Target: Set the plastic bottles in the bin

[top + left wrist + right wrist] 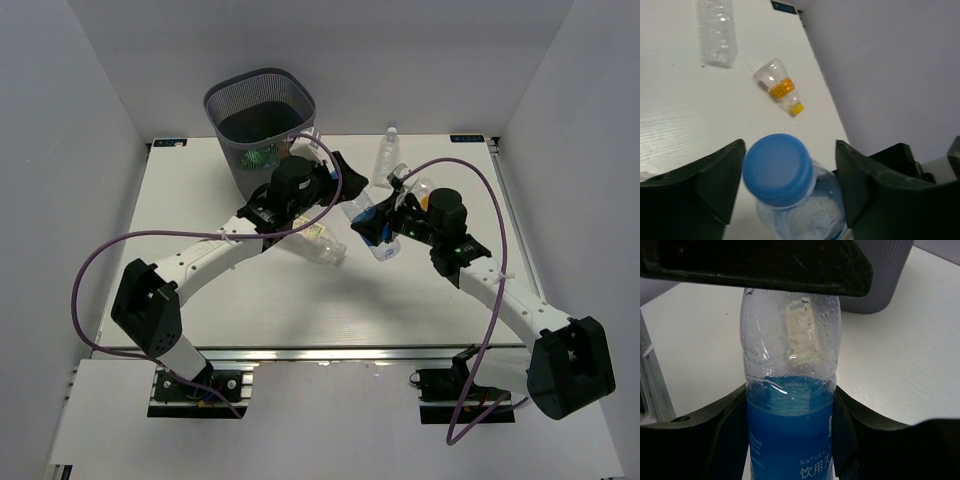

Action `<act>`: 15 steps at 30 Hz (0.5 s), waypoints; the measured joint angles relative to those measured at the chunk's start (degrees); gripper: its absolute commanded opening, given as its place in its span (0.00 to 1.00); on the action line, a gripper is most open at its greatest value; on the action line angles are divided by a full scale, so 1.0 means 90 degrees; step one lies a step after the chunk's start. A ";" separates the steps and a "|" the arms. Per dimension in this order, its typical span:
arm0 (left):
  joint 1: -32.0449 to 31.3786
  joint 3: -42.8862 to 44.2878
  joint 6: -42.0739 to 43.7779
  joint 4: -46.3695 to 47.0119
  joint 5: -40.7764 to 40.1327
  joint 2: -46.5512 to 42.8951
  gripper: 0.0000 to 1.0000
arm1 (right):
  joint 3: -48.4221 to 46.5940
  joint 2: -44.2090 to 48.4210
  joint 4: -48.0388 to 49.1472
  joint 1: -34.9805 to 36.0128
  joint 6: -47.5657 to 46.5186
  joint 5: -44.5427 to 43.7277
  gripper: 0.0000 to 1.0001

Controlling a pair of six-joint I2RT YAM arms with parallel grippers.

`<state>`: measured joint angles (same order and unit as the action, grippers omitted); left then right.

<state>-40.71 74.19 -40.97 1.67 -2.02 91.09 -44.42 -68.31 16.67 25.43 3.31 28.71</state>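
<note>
Clamping blue-label bottle (790, 340) mid-body, right gripper (790, 405); light, crushable. Left gripper (790, 150), jaws apart, straddles stiffer blue cap (778, 167): I'd grip there.

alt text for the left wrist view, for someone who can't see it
A blue-capped bottle sits between the two dark fingers of the left end effector, cap toward the camera. Beyond it on the white table lie a small bottle with an orange band and yellow cap, and a clear bottle at top left; a grey wall fills the right.
</note>
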 measured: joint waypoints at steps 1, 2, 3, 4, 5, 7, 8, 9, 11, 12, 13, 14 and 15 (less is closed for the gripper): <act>-0.0015 0.0002 -0.0024 0.0097 0.0053 -0.0005 0.68 | 0.0005 0.0024 0.0029 0.0015 0.0083 0.0022 0.52; -0.0041 0.0000 -0.0056 0.0211 0.0087 -0.0017 0.55 | 0.0010 0.0049 0.0070 0.0022 0.0143 0.0058 0.52; -0.0073 0.0000 -0.0090 0.0321 0.0114 -0.0029 0.49 | 0.0015 0.0066 0.0114 0.0024 0.0209 0.0092 0.53; -0.0090 0.0000 -0.0095 0.0374 0.0097 -0.0051 0.43 | 0.0024 0.0085 0.0168 0.0024 0.0245 0.0104 0.54; -0.0092 0.0000 -0.0100 0.0410 0.0114 -0.0070 0.39 | 0.0032 0.0119 0.0223 0.0022 0.0289 0.0131 0.58; -0.0092 0.0000 -0.0102 0.0481 0.0131 -0.0112 0.26 | 0.0034 0.0170 0.0304 0.0024 0.0318 0.0112 0.67; -0.0092 0.0000 -0.0097 0.0488 0.0129 -0.0143 0.21 | 0.0034 0.0182 0.0330 0.0024 0.0340 0.0117 0.89; -0.0092 0.0000 -0.0078 0.0486 0.0131 -0.0170 0.14 | 0.0034 0.0197 0.0357 0.0024 0.0396 0.0119 0.89; -0.0092 0.0000 -0.0019 0.0476 0.0131 -0.0221 0.10 | 0.0032 0.0245 0.0413 0.0029 0.0376 0.0151 0.89; -0.0092 0.0000 0.0017 0.0459 0.0119 -0.0243 0.10 | 0.0032 0.0274 0.0420 0.0029 0.0372 0.0151 0.89; -0.0092 0.0002 0.0066 0.0418 0.0092 -0.0267 0.07 | 0.0024 0.0313 0.0408 0.0039 0.0367 0.0151 0.89; -0.0092 0.0034 0.0121 0.0306 0.0019 -0.0287 0.07 | 0.0005 0.0357 0.0357 0.0041 0.0342 0.0143 0.89; -0.0092 0.0083 0.0182 0.0206 -0.0078 -0.0289 0.07 | -0.0029 0.0398 0.0301 0.0049 0.0304 0.0136 0.89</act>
<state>-41.54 74.94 -39.33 3.53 -2.72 88.49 -44.69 -64.73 19.38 25.87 6.04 29.93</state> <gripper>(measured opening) 0.513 0.893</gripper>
